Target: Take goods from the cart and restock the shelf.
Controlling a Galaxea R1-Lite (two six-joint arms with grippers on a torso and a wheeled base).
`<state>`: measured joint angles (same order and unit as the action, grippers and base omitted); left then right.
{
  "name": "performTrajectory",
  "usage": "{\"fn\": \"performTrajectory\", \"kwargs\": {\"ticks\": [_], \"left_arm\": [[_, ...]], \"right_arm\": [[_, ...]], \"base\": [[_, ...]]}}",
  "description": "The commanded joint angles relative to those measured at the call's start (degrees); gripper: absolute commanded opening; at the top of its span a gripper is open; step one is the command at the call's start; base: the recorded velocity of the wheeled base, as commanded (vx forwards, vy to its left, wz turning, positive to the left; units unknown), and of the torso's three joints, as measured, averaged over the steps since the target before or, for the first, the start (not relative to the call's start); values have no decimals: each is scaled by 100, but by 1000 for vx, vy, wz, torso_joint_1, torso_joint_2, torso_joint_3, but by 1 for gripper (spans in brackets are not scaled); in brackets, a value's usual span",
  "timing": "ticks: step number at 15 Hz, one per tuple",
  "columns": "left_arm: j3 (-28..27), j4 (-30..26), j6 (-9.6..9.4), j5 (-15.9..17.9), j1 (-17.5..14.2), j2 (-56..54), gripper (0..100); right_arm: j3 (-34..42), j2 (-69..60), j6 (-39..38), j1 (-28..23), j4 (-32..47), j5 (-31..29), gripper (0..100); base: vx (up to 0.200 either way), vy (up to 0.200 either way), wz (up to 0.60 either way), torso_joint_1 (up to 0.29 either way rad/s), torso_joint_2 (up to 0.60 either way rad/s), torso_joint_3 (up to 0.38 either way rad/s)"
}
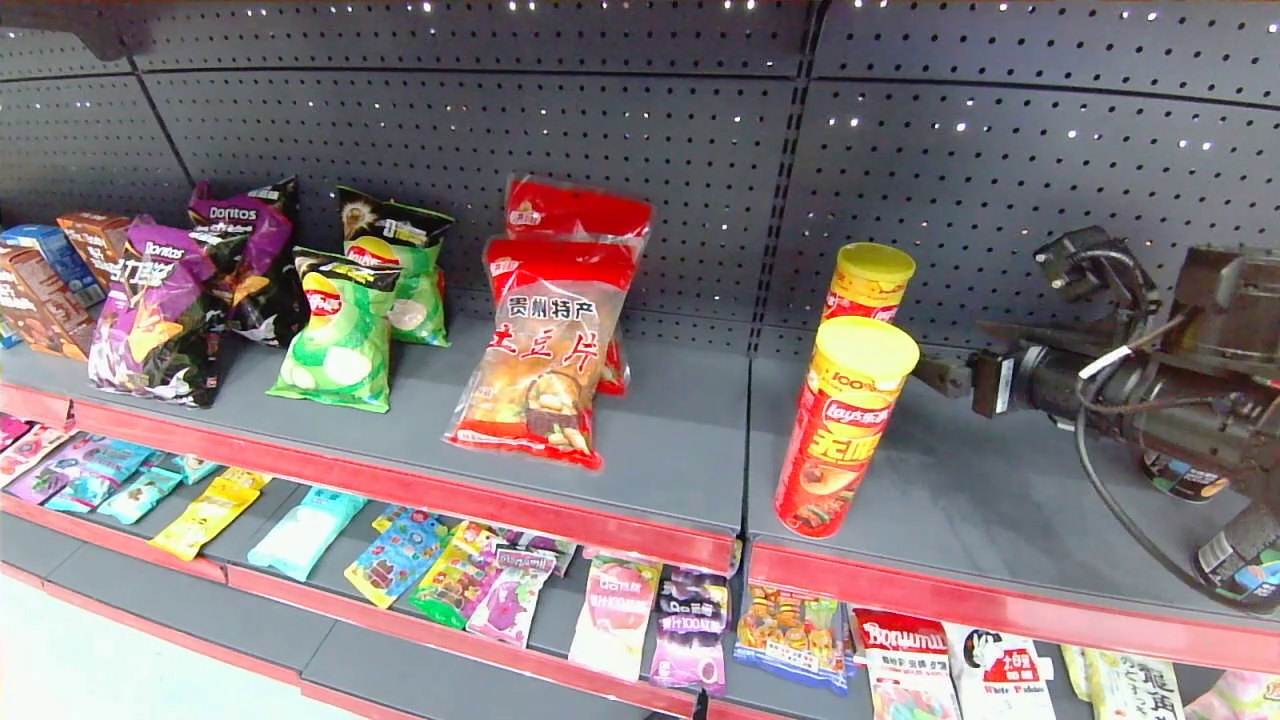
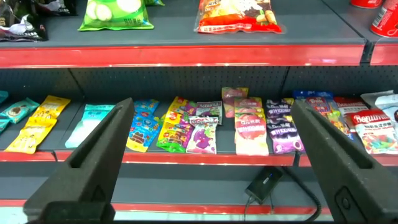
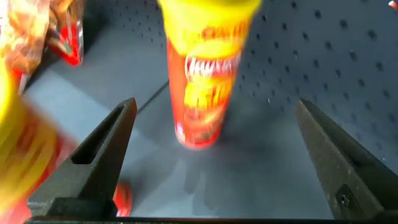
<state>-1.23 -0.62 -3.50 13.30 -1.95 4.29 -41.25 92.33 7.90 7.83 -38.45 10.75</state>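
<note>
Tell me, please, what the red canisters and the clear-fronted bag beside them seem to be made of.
Canisters: probably cardboard tube under a glossy printed wrap, given the rigid straight sides; yellow lids look like smooth plastic. Bag: thin glossy plastic film, see-through, wrinkled, with glare.

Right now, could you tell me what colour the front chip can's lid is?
Yellow; the lid shows best in the head view.

Front red chip can [image 1: 845, 440] w/ yellow lid upright on shelf [image 1: 680, 445]; 2nd can [image 1: 866, 285] behind
</note>
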Motion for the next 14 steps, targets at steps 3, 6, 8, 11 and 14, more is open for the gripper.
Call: {"fn": "performTrajectory", "kwargs": {"ticks": [3,6,8,11,14], "left_arm": [[0,1,-10,50,10,46,100],[0,-8,-72,41,46,204,100],[0,-17,-309,6,46,388,100],[0,-17,-318,24,54,634,100],[0,-17,-318,24,54,960,100]], "right_arm": [[1067,-1147,-219,44,-5,-249,100],[2033,-2395,-210,52,197,-460,100],[2262,-3344,-227,26,725,-574,100],[1954,-4760,-184,-141,2685,-697,100],[1603,-6526,-87,-247,5005,-952,100]], "base": [[0,0,0,0,0,0],[0,0,0,0,0,0],[0,0,0,0,0,0],[0,0,0,0,0,0],[0,0,0,0,0,0]]}}
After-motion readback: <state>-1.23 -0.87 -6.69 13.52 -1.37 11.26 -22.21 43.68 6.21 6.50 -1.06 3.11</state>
